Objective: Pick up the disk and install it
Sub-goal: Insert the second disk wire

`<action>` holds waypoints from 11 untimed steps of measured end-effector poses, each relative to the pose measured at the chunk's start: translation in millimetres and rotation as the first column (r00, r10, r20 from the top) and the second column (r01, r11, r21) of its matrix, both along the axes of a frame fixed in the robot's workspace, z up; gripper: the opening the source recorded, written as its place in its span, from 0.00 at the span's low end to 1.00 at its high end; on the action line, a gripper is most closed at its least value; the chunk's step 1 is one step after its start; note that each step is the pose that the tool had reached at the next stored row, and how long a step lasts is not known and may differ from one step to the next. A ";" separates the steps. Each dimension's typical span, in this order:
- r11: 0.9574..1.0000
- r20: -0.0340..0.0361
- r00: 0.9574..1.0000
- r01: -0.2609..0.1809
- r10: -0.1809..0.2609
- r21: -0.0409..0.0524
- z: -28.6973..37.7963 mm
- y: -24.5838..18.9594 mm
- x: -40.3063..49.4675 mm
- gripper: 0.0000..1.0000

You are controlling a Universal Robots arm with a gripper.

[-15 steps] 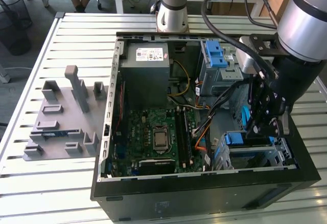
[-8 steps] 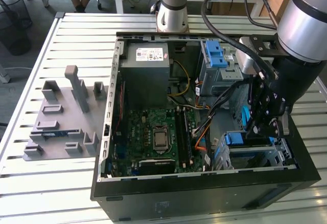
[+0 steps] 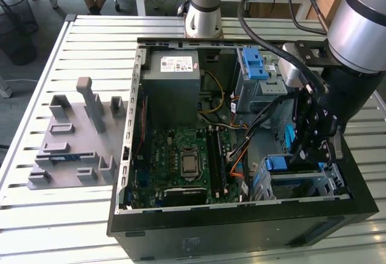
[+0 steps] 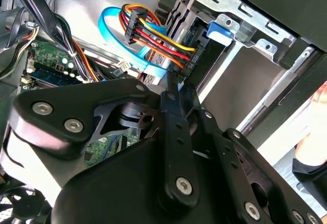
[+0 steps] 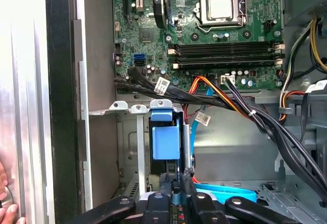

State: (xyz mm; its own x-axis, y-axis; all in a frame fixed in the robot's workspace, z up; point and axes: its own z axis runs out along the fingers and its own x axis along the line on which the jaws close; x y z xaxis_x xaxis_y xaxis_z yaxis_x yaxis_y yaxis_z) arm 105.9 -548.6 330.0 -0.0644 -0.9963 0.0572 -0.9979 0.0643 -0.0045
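The disk shows by its blue carrier tab [image 5: 166, 139], standing upright in the metal drive bay at the case's front corner on the exterior view's right; its silver body is hidden. That tab [image 4: 219, 32] also shows in the second wrist view and in the exterior view [image 3: 276, 163]. My gripper [image 5: 173, 177] is down inside the case right at the tab's near end, fingers pressed together with nothing between them. The black fingertips [image 4: 172, 83] meet beside the bundle of coloured cables. In the exterior view the gripper [image 3: 303, 155] hangs over the bay.
The open computer case [image 3: 129, 173] lies on a slatted metal table. Inside it are a power supply [image 3: 172, 71], a motherboard [image 3: 187, 158] and a grey drive cage with a blue handle [image 3: 256, 65]. Black cables [image 5: 276, 127] and a blue cable [image 4: 115, 29] cross near the bay. A hand [image 5: 5, 206] rests outside the case wall.
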 end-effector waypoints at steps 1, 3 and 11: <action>1.000 0.000 1.000 0.000 0.000 0.000 0.5 0.0 0.0 0.24; 1.000 0.000 1.000 0.000 0.000 0.000 1.3 0.0 0.0 0.24; 1.000 0.000 1.000 0.000 0.000 0.000 4.0 0.0 0.0 0.24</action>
